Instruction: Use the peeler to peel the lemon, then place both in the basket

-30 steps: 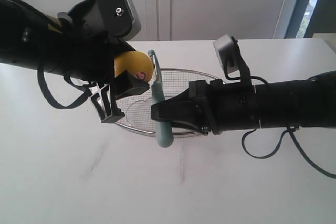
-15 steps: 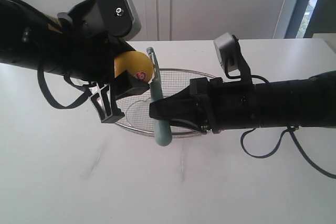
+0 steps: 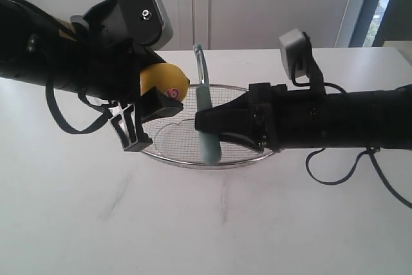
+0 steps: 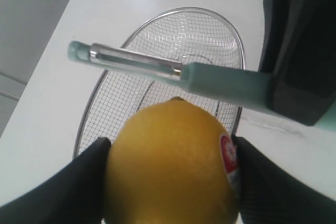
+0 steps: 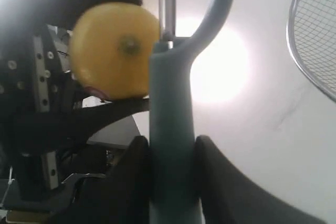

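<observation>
I have the left gripper (image 3: 156, 98) closed on the lemon (image 3: 164, 80) and the right gripper (image 3: 205, 124) closed on the peeler (image 3: 209, 149) by its handle, both over the basket (image 3: 175, 141) (blade beside the lemon, seemingly not touching).

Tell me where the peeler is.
Exterior view, centre: the peeler stands upright, clamped by the right gripper over the basket, just right of the lemon.
</observation>
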You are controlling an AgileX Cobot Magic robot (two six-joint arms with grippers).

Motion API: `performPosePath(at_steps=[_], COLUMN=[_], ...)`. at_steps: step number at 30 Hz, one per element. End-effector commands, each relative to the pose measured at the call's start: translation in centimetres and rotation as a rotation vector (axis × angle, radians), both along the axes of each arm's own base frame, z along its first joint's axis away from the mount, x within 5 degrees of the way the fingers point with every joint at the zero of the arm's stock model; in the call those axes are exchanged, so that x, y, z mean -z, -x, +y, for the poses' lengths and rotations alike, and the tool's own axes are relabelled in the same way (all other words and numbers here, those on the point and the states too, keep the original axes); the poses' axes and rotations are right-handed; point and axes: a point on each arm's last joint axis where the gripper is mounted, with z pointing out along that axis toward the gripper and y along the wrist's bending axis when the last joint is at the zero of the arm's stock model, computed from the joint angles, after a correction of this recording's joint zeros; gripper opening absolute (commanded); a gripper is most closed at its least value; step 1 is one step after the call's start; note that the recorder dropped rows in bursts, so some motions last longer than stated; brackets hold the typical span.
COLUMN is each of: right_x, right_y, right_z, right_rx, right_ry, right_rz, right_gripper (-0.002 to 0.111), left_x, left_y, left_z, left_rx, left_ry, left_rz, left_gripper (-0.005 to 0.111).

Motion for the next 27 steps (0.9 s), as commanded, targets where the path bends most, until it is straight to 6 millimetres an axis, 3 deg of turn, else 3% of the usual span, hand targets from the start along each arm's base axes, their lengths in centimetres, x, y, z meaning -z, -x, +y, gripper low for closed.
performPosePath(at_steps=[1, 12, 17, 21, 27], right_x=[-1.8, -7.3, -9.5, -9.3, -7.9], right_y=[0.6, 2.6, 4.6, 5.5, 4.9], right_z=[-0.7, -4.6, -5.8, -6.3, -7.5], right_rx=[-0.003, 0.094, 0.123, 0.153, 0.288], right_ry=[-0.047, -0.089, -0.062, 0.082, 0.321], right_rz=[-0.065, -0.253, -0.334, -0.331, -0.263], right_gripper=[0.000, 0.000, 0.000, 0.000, 0.000], left_x=[-0.1, -0.1, 0.0, 0.1, 0.1], left_y=[0.2, 0.3, 0.3, 0.4, 0.5], left_z=[-0.1, -0.1, -0.1, 0.0, 0.0], left_rx=[0.000, 0.002, 0.004, 0.008, 0.010], left_ry=[0.017, 0.011, 0.005, -0.003, -0.009], left_rz=[0.008, 0.015, 0.022, 0.032, 0.039], left_gripper=[0.000, 0.000, 0.000, 0.000, 0.000])
